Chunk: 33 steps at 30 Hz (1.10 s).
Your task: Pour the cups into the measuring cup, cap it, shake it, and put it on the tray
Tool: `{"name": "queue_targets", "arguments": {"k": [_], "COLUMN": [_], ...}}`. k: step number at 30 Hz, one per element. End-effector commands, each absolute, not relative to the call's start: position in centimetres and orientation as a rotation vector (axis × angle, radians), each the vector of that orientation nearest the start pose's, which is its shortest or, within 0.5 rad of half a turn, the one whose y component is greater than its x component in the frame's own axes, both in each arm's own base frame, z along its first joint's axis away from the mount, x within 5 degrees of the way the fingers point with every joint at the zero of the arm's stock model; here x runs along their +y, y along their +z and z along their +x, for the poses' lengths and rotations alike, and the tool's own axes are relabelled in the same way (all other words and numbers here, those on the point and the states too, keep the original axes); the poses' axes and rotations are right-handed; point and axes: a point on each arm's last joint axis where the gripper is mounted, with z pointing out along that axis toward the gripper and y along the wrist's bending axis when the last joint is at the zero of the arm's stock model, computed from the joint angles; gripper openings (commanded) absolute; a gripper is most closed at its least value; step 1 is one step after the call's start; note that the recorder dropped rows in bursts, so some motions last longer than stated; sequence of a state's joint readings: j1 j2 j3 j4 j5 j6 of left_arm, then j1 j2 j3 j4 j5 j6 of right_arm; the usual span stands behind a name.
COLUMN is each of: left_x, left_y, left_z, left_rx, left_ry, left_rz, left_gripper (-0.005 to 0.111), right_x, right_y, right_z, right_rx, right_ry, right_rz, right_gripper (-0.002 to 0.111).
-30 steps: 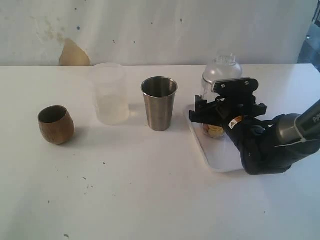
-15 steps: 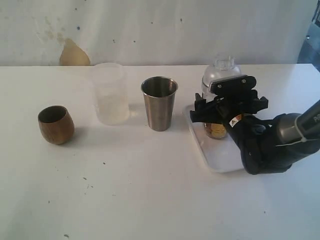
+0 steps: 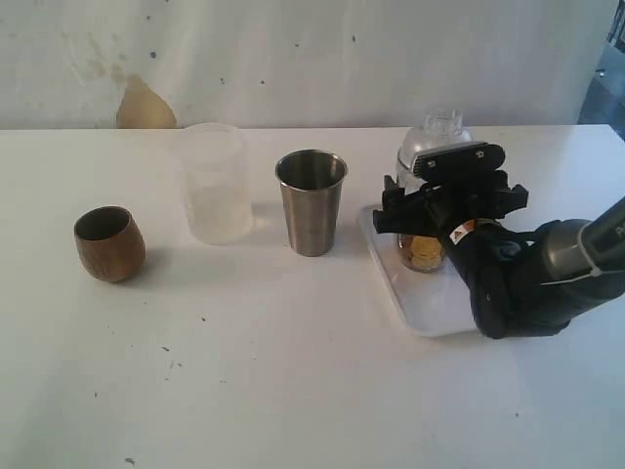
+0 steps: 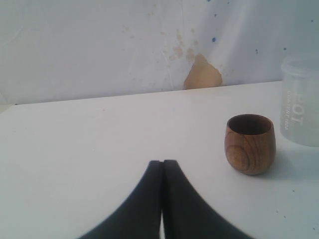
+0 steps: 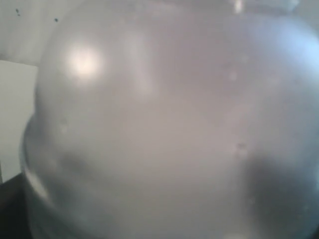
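The right gripper (image 3: 444, 205) straddles the measuring cup (image 3: 422, 252) and hides its middle; whether the wide jaws press it, I cannot tell. The cup stands capped on the tray (image 3: 415, 308), toward the table's (image 3: 293, 371) right edge. The right wrist view shows only the blurred lid (image 5: 159, 119). Only the left wrist view shows the left gripper (image 4: 163, 163), closed and empty, near the wooden cup (image 4: 249, 144).

You're getting a clear domed lid (image 5: 164, 124) filling almost the whole frame, sitting too close and blurring out. A glare spot (image 5: 83, 60) is shining on its curve. Beyond its edge, a sliver of speckled wall (image 5: 20, 25) and white table (image 5: 10, 114) is showing.
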<state>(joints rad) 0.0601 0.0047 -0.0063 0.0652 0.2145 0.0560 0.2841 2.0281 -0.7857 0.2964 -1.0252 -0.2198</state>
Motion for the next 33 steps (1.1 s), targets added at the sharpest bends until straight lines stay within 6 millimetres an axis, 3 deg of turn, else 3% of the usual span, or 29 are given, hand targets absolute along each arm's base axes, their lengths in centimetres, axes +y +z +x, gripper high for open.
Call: {"name": "queue_targets", "arguments": {"k": [1,16,27,33], "left_x": [0.5,0.5,0.5,0.5], "left_y": [19.5,19.5,19.5,19.5], "left_z": [5.6,5.6,5.6,5.6], "left_rx": [1.688,1.688,1.688,1.688], "left_ry": [0.153,0.153,0.153,0.153], "left_rz": [0.043,0.043,0.043,0.043], "left_gripper": [0.0,0.0,0.0,0.0], "right_x": [7.6,7.5,7.5,7.6], "right_y": [13.8,15.7,18.6,18.5], "right_z": [36.0,35.7,35.3,35.1], "right_rx": [1.676,1.63,1.551,1.63], "right_ry": [-0.065,-0.043,-0.025,-0.005], "right_rz": [-0.063,-0.039,-0.027,-0.036], "right_gripper": [0.087,0.087,0.087,0.087]}}
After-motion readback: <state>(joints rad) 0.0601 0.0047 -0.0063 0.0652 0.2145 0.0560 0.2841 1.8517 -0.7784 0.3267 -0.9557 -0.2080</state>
